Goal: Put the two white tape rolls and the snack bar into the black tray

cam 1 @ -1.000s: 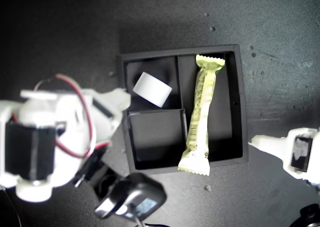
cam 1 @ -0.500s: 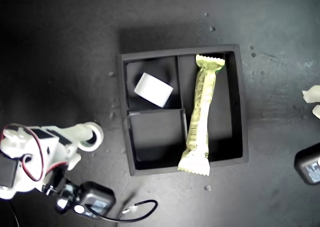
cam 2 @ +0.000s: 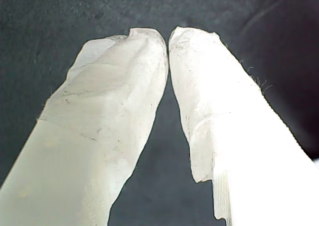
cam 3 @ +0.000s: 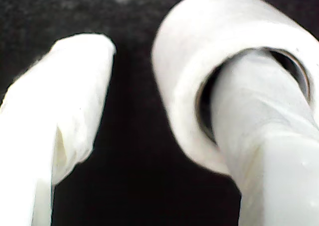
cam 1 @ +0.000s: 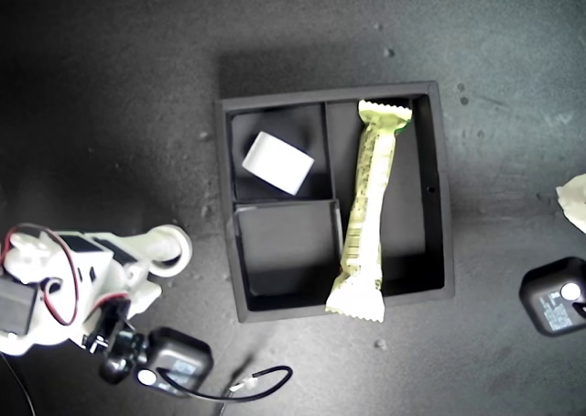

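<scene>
Tape roll no. 1 (cam 1: 278, 163) lies tilted in the black tray (cam 1: 438, 150), in the small compartment farther from my second gripper, resting against the divider. Snack bar (cam 1: 365, 211) runs the length of the tall compartment, one crimped end near the tray's far wall, the other overhanging the near wall. The small compartment beside the bar's lower half holds nothing visible.

Tape roll no. 2 (cam 3: 214, 71) is outside the tray, threaded over one finger (cam 3: 264, 146) of my second gripper (cam 1: 169, 246), w/ the finger passing through its hole; in the exterior view it shows as a white ring just off the tray's corner nearest that arm. The other finger (cam 3: 65, 116) stands well apart from the roll, so the claw is wide apart, roll hanging on one finger rather than pinched.

My first gripper (cam 2: 168, 39) has its tips almost touching, nothing between them, over bare dark tabletop (cam 1: 137, 68). In the exterior view only a white tip and the arm's black camera show at that view's right edge, well clear of the tray.
</scene>
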`<move>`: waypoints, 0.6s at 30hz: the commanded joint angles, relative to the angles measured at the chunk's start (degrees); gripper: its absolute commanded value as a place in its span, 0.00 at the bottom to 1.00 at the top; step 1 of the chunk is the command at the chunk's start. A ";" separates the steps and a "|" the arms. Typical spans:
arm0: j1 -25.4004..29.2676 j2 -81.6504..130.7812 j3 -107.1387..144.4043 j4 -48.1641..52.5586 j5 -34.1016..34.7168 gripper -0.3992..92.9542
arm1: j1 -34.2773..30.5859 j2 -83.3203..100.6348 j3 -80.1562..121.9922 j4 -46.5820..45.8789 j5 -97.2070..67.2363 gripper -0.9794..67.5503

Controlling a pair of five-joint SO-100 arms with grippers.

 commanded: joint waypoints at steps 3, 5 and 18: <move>0.18 0.70 0.09 -0.26 -0.09 0.16 | -0.88 2.37 0.44 -0.97 0.53 0.01; -0.26 -0.26 0.53 -0.35 -0.62 0.15 | -1.23 2.37 0.88 -1.58 0.35 0.01; -8.17 4.13 -18.46 25.49 7.03 0.00 | 0.18 45.09 37.79 -17.05 14.59 0.01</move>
